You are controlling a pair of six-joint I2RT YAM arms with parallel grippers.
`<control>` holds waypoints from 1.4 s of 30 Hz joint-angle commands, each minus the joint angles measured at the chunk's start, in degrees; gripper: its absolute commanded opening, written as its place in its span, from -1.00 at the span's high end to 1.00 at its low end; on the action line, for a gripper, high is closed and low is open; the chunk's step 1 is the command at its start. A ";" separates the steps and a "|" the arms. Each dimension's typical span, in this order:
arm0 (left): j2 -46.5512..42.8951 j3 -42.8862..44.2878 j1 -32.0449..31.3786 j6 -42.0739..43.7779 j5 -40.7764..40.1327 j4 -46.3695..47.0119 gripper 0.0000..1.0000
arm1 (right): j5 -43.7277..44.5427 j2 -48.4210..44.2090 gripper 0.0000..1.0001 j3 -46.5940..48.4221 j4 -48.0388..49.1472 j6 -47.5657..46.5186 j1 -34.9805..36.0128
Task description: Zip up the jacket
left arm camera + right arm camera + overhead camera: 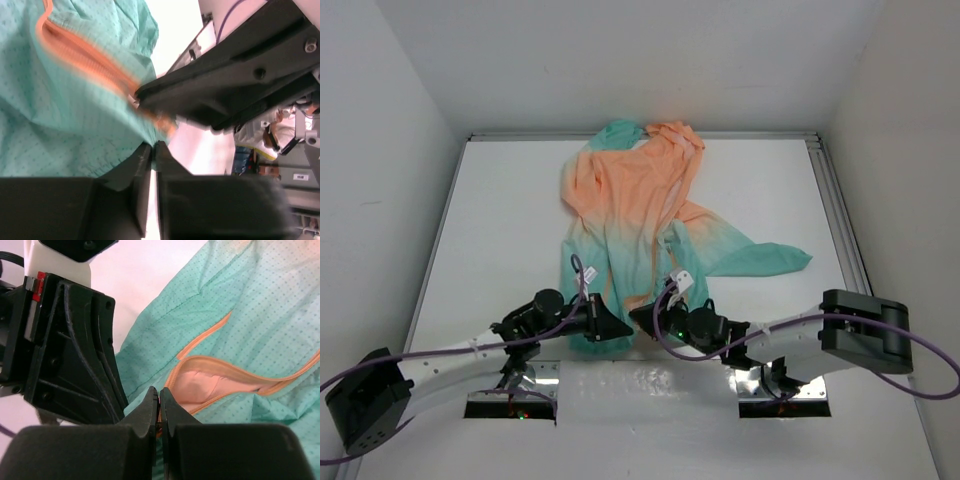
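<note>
Two end effectors, seemingly tip-to-tip, on jacket

White arms, black joints, black left claw and right claw, purple cables

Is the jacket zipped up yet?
Not yet. Done: both arms are at the bottom hem of the thin peach-and-teal jacket. In hand: the left gripper is slightly open and the right gripper is pinched shut there by the orange zipper. Left: the zipper gapes open, so all the zipping.
</note>
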 commanded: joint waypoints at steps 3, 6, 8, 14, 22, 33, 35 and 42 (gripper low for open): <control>-5.50 2.70 -1.22 5.63 4.59 -10.81 0.32 | 6.99 -6.23 1.00 -5.62 -0.77 1.35 -2.72; -6.12 3.76 -1.22 4.67 1.87 -13.28 -0.14 | 7.77 -7.46 1.00 -7.83 -1.21 2.76 -1.93; -4.98 3.24 -1.22 1.79 0.55 -12.07 -0.05 | 9.01 -8.34 1.00 -8.45 -2.96 3.73 -0.36; -1.29 -0.99 -9.54 -11.40 -5.56 1.92 0.15 | 13.49 -7.20 1.00 -7.84 -4.64 6.53 5.62; 1.44 1.13 -28.28 -21.43 -30.55 -8.85 0.57 | 15.70 -6.41 1.00 -3.79 -13.51 15.32 12.04; -1.48 17.11 4.09 -0.80 -44.98 -35.16 0.29 | 19.47 -4.04 1.00 -3.71 -13.25 15.78 14.07; 1.60 19.22 7.91 3.15 -46.47 -36.30 0.30 | 20.52 -2.21 1.00 -1.87 -13.34 14.99 14.07; 12.50 18.88 24.15 7.39 -46.76 -31.58 0.64 | 23.43 2.55 1.00 3.94 -14.40 12.43 12.67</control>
